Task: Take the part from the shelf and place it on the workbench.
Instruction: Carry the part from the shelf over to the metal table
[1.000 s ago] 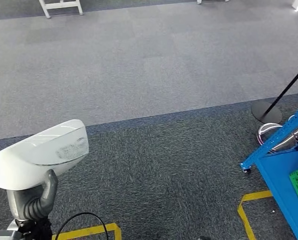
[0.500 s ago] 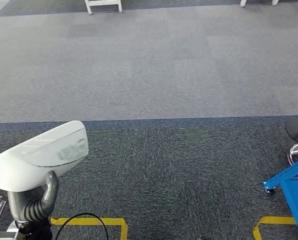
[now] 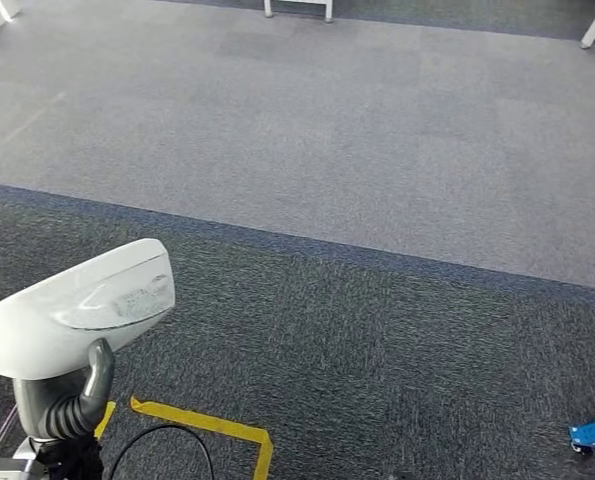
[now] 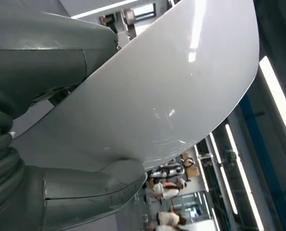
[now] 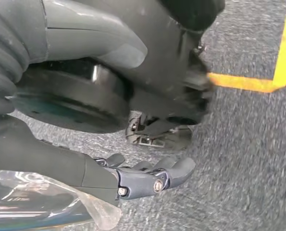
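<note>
View swung left: blue shelf [image 3: 592, 434] now just a corner at right edge, yellow floor tape [image 3: 203, 424] shifted.

A smooth, glossy white plastic part [image 3: 75, 310] is gripped by the matt grey left hand [image 3: 64, 405]. Rough woven carpet [image 3: 354, 180] is crossed by glossy yellow tape [image 3: 203, 425].

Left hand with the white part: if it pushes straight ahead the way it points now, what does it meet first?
Nothing close, it seems. The left hand holds the white part over dark carpet, and the way ahead looks free as far as the head view shows; depth is uncertain.
</note>
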{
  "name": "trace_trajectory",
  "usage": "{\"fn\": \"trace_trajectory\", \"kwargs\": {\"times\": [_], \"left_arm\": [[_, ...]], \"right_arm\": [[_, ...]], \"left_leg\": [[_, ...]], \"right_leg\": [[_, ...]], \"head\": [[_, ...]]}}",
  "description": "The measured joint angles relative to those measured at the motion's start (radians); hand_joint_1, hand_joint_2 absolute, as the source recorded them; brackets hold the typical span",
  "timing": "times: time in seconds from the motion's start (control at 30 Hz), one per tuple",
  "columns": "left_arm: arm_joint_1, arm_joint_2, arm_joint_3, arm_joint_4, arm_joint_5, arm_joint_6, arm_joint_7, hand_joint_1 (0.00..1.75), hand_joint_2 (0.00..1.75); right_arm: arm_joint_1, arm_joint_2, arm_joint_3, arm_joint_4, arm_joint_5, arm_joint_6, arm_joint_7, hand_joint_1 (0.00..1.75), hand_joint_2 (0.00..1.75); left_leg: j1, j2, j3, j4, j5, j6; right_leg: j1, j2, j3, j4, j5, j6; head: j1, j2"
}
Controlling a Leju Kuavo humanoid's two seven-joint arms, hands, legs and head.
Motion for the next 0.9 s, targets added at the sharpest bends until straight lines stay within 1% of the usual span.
{"fn": "trace_trajectory", "kwargs": {"times": [0.03,0.07,0.1,0.13,0.17,0.2,0.23,0.27,0.3,0.33,0.37,0.4,0.43,0.47,0.5,0.53,0.57,0.6,0.63,0.67,0.7,0.73,0.77,0.8,0.83,0.87,0.9], "left_arm": [[0.002,0.0,0.0,0.0,0.0,0.0,0.0,1.75,1.75],[0.004,0.0,0.0,0.0,0.0,0.0,0.0,1.75,1.75],[0.005,0.0,0.001,0.0,0.0,0.0,0.0,1.75,1.75],[0.006,0.0,0.001,0.0,0.001,0.0,0.0,1.75,1.75],[0.007,0.0,0.002,0.0,0.001,0.0,-0.001,1.75,1.75],[0.007,0.0,0.002,0.0,0.002,0.0,-0.001,1.75,1.75],[0.007,0.0,0.003,0.0,0.003,0.0,-0.002,1.75,1.75],[0.007,0.0,0.004,0.0,0.006,0.0,-0.002,1.75,1.75],[0.008,0.0,0.006,0.0,0.008,0.0,-0.002,1.75,1.75],[0.011,0.0,0.009,0.0,0.011,0.0,-0.001,1.75,1.75],[0.013,0.001,0.013,0.0,0.015,0.0,-0.001,1.75,1.75],[0.015,0.001,0.017,0.0,0.017,0.0,0.0,1.75,1.75],[0.017,0.001,0.02,-0.001,0.019,-0.001,0.001,1.75,1.75],[0.018,0.001,0.024,-0.001,0.02,-0.002,0.003,1.75,1.75],[0.02,0.001,0.027,-0.001,0.02,-0.002,0.006,1.75,1.75],[0.023,0.001,0.031,-0.001,0.019,-0.001,0.009,1.75,1.75],[0.028,0.001,0.034,-0.001,0.019,0.0,0.012,1.75,1.75],[0.033,0.001,0.039,-0.001,0.019,0.001,0.015,1.75,1.75],[0.037,0.001,0.043,-0.001,0.02,0.002,0.016,1.75,1.75],[0.04,0.001,0.047,-0.001,0.021,0.002,0.017,1.75,1.75],[0.041,0.001,0.05,-0.001,0.021,0.002,0.018,1.75,1.75],[0.041,0.001,0.053,-0.002,0.021,0.002,0.018,1.75,1.75],[0.041,0.0,0.054,-0.002,0.021,0.001,0.018,1.75,1.75],[0.041,0.0,0.056,-0.003,0.021,-0.001,0.018,1.75,1.75],[0.041,0.0,0.057,-0.003,0.021,-0.003,0.018,1.75,1.75],[0.042,0.0,0.059,-0.003,0.021,-0.005,0.019,1.75,1.75],[0.04,0.0,0.061,-0.003,0.02,-0.008,0.019,1.75,1.75]], "right_arm": [[0.001,0.0,0.0,0.0,0.004,0.0,0.005,0.0,1.75],[0.002,0.0,0.001,0.0,0.01,-0.001,0.01,0.0,1.75],[0.002,0.0,0.002,0.0,0.016,-0.001,0.016,0.0,1.75],[0.001,0.0,0.005,0.0,0.021,-0.001,0.02,0.0,1.75],[-0.001,0.0,0.008,0.0,0.024,-0.001,0.023,0.0,1.75],[-0.004,0.0,0.01,0.0,0.026,-0.002,0.026,0.0,1.75],[-0.006,0.0,0.013,0.0,0.027,-0.002,0.027,0.0,1.75],[-0.008,0.0,0.014,0.0,0.028,-0.001,0.028,0.0,1.75],[-0.01,0.0,0.016,0.0,0.029,-0.001,0.03,0.0,1.75],[-0.012,0.001,0.017,0.0,0.031,0.0,0.03,0.0,1.75],[-0.014,0.002,0.019,-0.001,0.033,0.0,0.03,0.0,1.75],[-0.015,0.002,0.021,-0.001,0.034,0.001,0.03,0.0,1.75],[-0.016,0.003,0.023,-0.002,0.036,0.002,0.029,0.0,1.75],[-0.016,0.003,0.025,-0.002,0.037,0.003,0.029,0.0,1.75],[-0.014,0.003,0.026,-0.002,0.039,0.003,0.03,0.0,1.75],[-0.012,0.003,0.028,-0.002,0.042,0.002,0.031,0.0,1.75],[-0.009,0.003,0.03,-0.002,0.045,0.0,0.032,0.0,1.75],[-0.007,0.003,0.033,-0.002,0.048,-0.002,0.033,0.0,1.75],[-0.007,0.003,0.037,-0.002,0.049,-0.003,0.033,0.0,1.75],[-0.006,0.003,0.039,-0.002,0.05,-0.004,0.033,0.0,1.75],[-0.006,0.003,0.041,-0.002,0.051,-0.004,0.033,0.0,1.75],[-0.006,0.003,0.043,-0.002,0.051,-0.004,0.032,0.0,1.75],[-0.006,0.003,0.043,-0.002,0.052,-0.004,0.032,0.0,1.75],[-0.006,0.003,0.044,-0.002,0.052,-0.003,0.031,0.0,1.75],[-0.008,0.003,0.044,-0.002,0.053,-0.003,0.031,0.0,1.75],[-0.01,0.002,0.045,-0.002,0.054,-0.002,0.03,0.0,1.75],[-0.012,0.002,0.045,-0.003,0.056,-0.001,0.03,0.0,1.75]], "left_leg": [[0.0,-0.015,0.0,0.0,0.0,0.001],[0.0,-0.03,0.001,0.001,0.0,0.001],[0.0,-0.046,0.003,0.001,-0.001,0.001],[0.001,-0.061,0.005,0.001,-0.001,-0.001],[0.002,-0.075,0.006,0.002,-0.003,-0.003],[0.002,-0.089,0.006,0.005,-0.005,-0.007],[0.002,-0.1,0.005,0.007,-0.006,-0.011],[0.002,-0.111,0.002,0.008,-0.006,-0.017],[0.003,-0.122,-0.001,0.009,-0.004,-0.022],[0.005,-0.133,-0.004,0.008,-0.003,-0.027],[0.005,-0.128,-0.006,0.011,-0.005,-0.033],[0.005,-0.108,-0.014,0.028,-0.016,-0.038],[0.004,-0.08,-0.029,0.062,-0.038,-0.043],[0.003,-0.047,-0.052,0.115,-0.067,-0.048],[0.005,-0.027,-0.082,0.18,-0.098,-0.052],[0.007,-0.018,-0.11,0.238,-0.12,-0.054],[0.008,-0.013,-0.126,0.271,-0.125,-0.056],[0.009,-0.01,-0.125,0.27,-0.112,-0.056],[0.01,-0.005,-0.107,0.231,-0.081,-0.054],[0.008,0.012,-0.076,0.168,-0.044,-0.049],[0.002,0.04,-0.045,0.105,-0.019,-0.042],[-0.004,0.065,-0.022,0.056,-0.004,-0.034],[-0.01,0.084,-0.011,0.027,0.0,-0.028],[-0.015,0.088,-0.009,0.019,-0.006,-0.023],[-0.015,0.076,-0.011,0.015,-0.006,-0.019],[-0.012,0.063,-0.01,0.01,-0.004,-0.015],[-0.008,0.051,-0.007,0.005,-0.002,-0.009]], "right_leg": [[0.0,0.009,-0.036,0.06,-0.015,0.001],[0.0,0.013,-0.059,0.089,-0.012,0.0],[0.0,0.016,-0.063,0.077,0.013,-0.001],[0.0,0.022,-0.049,0.027,0.054,-0.002],[-0.002,0.039,-0.023,-0.043,0.096,-0.004],[-0.005,0.064,0.005,-0.111,0.126,-0.005],[-0.007,0.084,0.028,-0.159,0.143,-0.007],[-0.007,0.097,0.04,-0.182,0.145,-0.009],[-0.006,0.096,0.046,-0.187,0.142,-0.012],[-0.006,0.085,0.049,-0.188,0.144,-0.017],[-0.007,0.073,0.051,-0.19,0.144,-0.022],[-0.008,0.06,0.053,-0.192,0.145,-0.029],[-0.009,0.046,0.056,-0.195,0.144,-0.035],[-0.007,0.032,0.058,-0.195,0.143,-0.039],[-0.006,0.016,0.06,-0.195,0.14,-0.043],[-0.005,0.0,0.061,-0.195,0.137,-0.045],[-0.004,-0.016,0.063,-0.195,0.135,-0.045],[-0.004,-0.03,0.066,-0.195,0.132,-0.045],[-0.003,-0.044,0.071,-0.195,0.128,-0.044],[-0.003,-0.055,0.076,-0.195,0.125,-0.042],[-0.001,-0.066,0.08,-0.195,0.12,-0.039],[0.002,-0.077,0.084,-0.195,0.116,-0.034],[0.005,-0.088,0.086,-0.195,0.113,-0.029],[0.007,-0.1,0.088,-0.196,0.11,-0.024],[0.008,-0.113,0.092,-0.198,0.108,-0.018],[0.007,-0.115,0.095,-0.198,0.103,-0.013],[0.006,-0.099,0.093,-0.189,0.093,-0.008]], "head": [[0.0,0.0],[0.0,0.0],[0.0,0.0],[0.0,0.0],[0.001,0.0],[0.0,0.0],[0.0,0.0],[0.0,0.0],[-0.001,0.0],[-0.001,0.0],[-0.001,0.0],[-0.005,0.0],[-0.008,0.0],[-0.012,0.0],[-0.015,0.0],[-0.015,0.0],[-0.015,0.0],[-0.015,0.0],[-0.015,0.0],[-0.015,0.0],[-0.015,0.0],[-0.016,0.0],[-0.016,0.0],[-0.016,0.0],[-0.017,0.0],[-0.016,0.0],[-0.015,0.0]]}}
